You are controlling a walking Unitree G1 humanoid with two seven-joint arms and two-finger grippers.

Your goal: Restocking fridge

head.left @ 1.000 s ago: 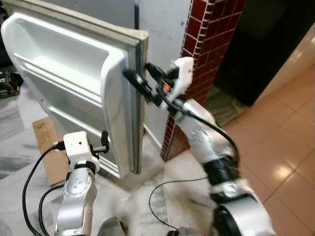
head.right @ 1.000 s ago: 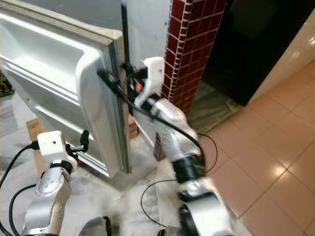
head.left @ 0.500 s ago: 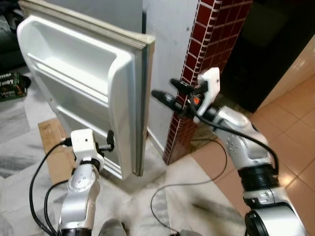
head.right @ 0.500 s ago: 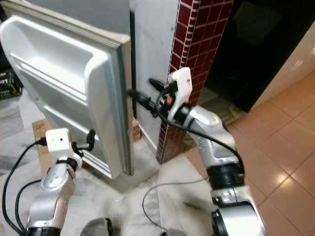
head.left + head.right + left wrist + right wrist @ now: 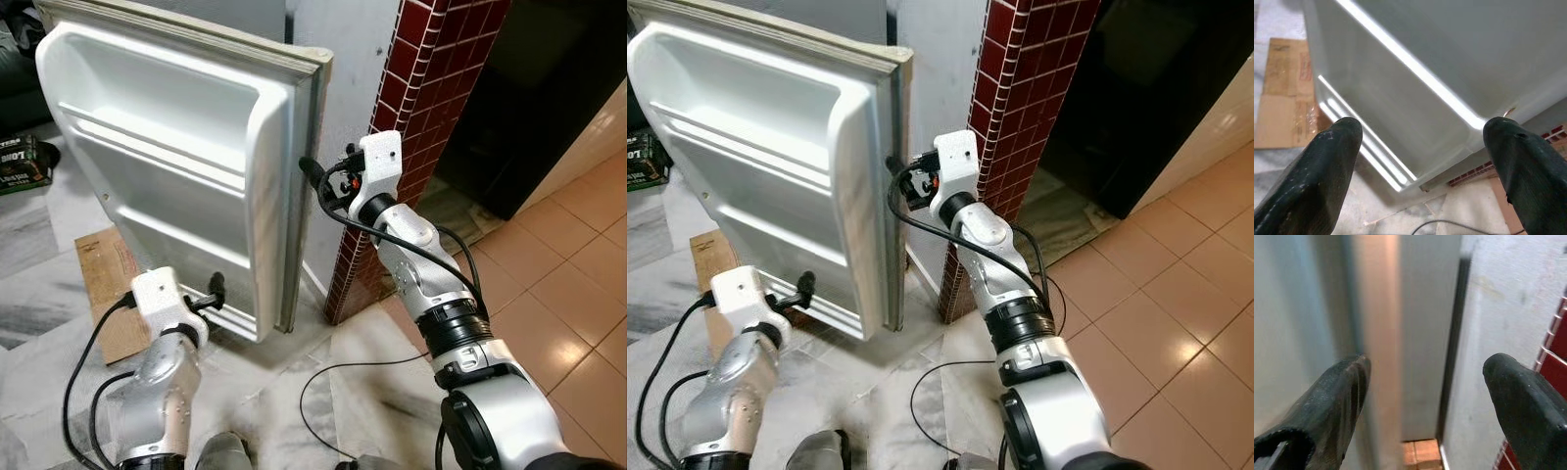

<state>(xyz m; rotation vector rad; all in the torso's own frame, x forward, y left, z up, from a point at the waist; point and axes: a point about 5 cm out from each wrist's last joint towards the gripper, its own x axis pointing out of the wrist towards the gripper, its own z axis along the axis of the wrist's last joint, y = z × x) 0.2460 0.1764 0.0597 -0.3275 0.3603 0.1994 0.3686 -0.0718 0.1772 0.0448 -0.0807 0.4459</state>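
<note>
We see the white fridge door (image 5: 176, 147) standing open, its inner shelves facing us. Our right gripper (image 5: 315, 176) is spread at the door's outer edge, seemingly just touching it. Our left gripper (image 5: 214, 292), spread wide too, sits low by the door's bottom shelf (image 5: 1400, 147), holding nothing.

Glossy white plastic fridge door (image 5: 167, 147); glazed red tile pillar (image 5: 411, 108); polished marble floor (image 5: 39, 284).

At the far left of my left eye view, a dark box (image 5: 22, 164) on the floor carries pale lettering; I cannot read it for certain. Print on the cardboard (image 5: 1283, 83) is too blurred.
</note>
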